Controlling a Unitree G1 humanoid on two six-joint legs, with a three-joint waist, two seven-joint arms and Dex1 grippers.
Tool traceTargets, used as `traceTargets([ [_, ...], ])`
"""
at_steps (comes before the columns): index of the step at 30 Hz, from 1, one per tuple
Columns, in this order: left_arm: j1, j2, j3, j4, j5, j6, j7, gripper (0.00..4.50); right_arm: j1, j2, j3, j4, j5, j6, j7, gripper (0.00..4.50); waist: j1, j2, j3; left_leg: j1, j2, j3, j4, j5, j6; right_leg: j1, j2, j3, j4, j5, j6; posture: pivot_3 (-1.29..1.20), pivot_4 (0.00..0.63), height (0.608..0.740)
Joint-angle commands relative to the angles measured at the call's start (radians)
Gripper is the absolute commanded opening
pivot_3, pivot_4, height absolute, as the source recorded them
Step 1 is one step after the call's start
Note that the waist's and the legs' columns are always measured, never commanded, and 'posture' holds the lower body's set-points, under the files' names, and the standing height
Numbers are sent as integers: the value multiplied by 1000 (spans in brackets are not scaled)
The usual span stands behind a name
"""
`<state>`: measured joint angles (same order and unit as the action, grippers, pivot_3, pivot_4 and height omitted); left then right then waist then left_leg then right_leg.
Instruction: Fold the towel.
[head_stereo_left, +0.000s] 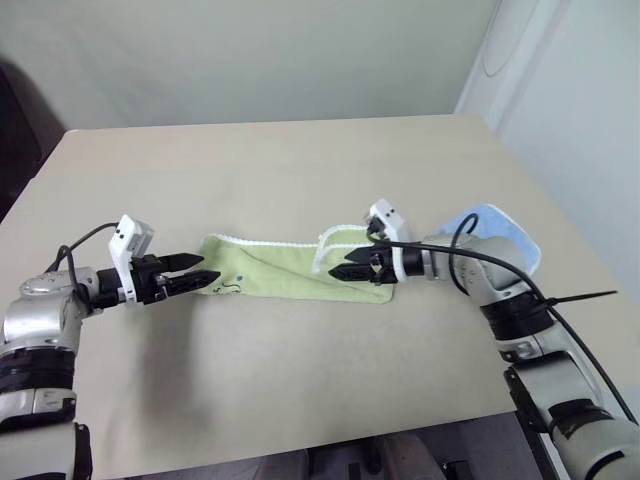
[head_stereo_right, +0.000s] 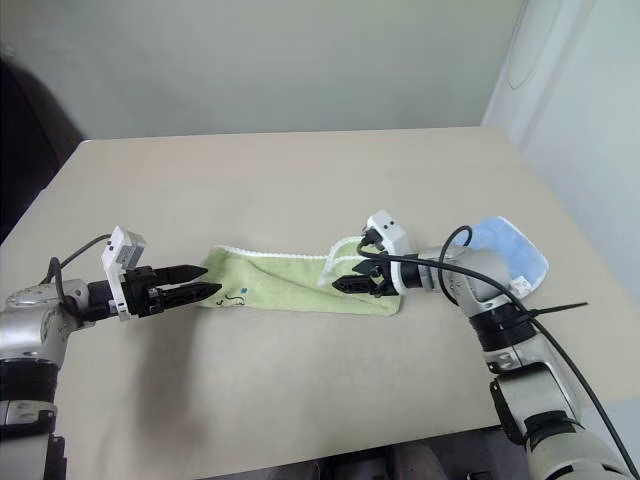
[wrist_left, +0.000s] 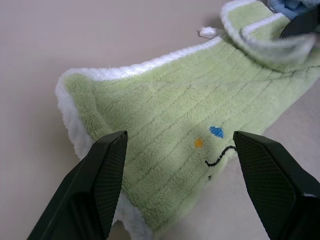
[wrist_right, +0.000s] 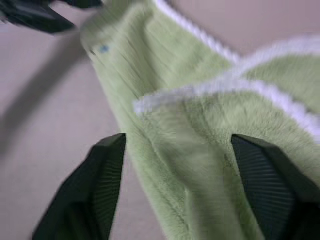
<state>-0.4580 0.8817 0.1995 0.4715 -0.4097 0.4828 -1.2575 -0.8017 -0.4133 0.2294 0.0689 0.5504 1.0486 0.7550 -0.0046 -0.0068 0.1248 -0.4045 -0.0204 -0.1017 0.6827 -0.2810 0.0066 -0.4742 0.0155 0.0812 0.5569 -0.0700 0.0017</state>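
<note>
Left end effector (head_stereo_left: 197, 272) sits with fingers apart at one end of the towel (head_stereo_left: 290, 270) on the desk (head_stereo_left: 300, 170), while the right end effector (head_stereo_left: 352, 268), fingers apart, hovers over the folded-over opposite end.

My two arms are silver-grey metal with black bands at the joints. Each ends in a black gripper, the left gripper (head_stereo_left: 196, 273) and the right gripper (head_stereo_left: 342, 270), with two pointed fingers (wrist_left: 102, 175) that have ribbed pads. A small white box sits on each wrist. Thin black cables loop along both arms.
</note>
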Motion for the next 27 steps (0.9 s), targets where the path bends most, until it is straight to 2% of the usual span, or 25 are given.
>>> traceTargets([
  [1, 11, 28, 64, -42, -48, 33, -1, 3665, 7, -28, -111, -118, 70, 33, 15, 3372, -1, 0, 0, 0, 0, 0, 0, 0, 0, 0, 0, 0, 0, 0, 0, 0, 150, 740],
  [7, 63, 38, 184, -89, -170, 181, 11, 3665, 45, -62, -182, -151, 67, 23, -13, 3372, -3, 0, 0, 1, 0, 0, 0, 0, 0, 0, 0, 0, 0, 0, 0, 0, 150, 740],
  [11, 113, -12, 322, -192, -347, 400, 103, 4480, 53, -63, -205, -144, 54, 1, -33, 3413, -8, 0, 0, 0, 0, 0, -1, 0, -1, 0, 0, 0, 0, 0, 0, 0, 150, 740],
  [13, 159, -55, 369, -267, -404, 473, 176, 4480, 50, -57, -211, -135, 49, -10, -41, 3413, -9, 1, 0, 1, 0, 0, -1, 0, -1, 0, 0, 0, 0, 0, 0, 0, 150, 740],
  [16, 210, -156, 452, -375, -486, 546, 346, 4480, 48, -46, -214, -122, 47, -24, -50, 3413, -11, 2, 0, 3, 0, 0, -1, 0, -1, 2, 0, 1, 0, -2, 2, 0, 150, 740],
  [17, 218, -184, 471, -403, -500, 560, 403, 4480, 50, -45, -213, -120, 45, -28, -51, 3413, -11, 1, 0, 3, 0, 0, -1, 0, -1, 2, 0, 1, 0, -7, 10, 0, 150, 740],
  [20, 263, -294, 528, -548, -571, 606, 596, 4480, 61, -43, -204, -117, 36, -41, -48, 3413, -11, 1, 0, 4, 0, 0, -1, 1, -1, 3, 0, 0, 0, -7, 11, 0, 150, 740],
  [24, 342, -426, 586, -726, -733, 666, 836, 4480, 70, -42, -195, -107, 27, -53, -42, 3413, -11, 1, 0, 6, 0, 1, -1, 1, -1, 5, 0, 1, 0, -8, 12, 0, 150, 740],
  [27, 389, -497, 629, -789, -901, 653, 1024, 4480, 71, -39, -185, -91, 19, -65, -35, 3413, -11, 1, 1, 9, 0, 1, -1, 1, -1, 8, 0, 1, 0, -8, 12, 0, 150, 740],
])
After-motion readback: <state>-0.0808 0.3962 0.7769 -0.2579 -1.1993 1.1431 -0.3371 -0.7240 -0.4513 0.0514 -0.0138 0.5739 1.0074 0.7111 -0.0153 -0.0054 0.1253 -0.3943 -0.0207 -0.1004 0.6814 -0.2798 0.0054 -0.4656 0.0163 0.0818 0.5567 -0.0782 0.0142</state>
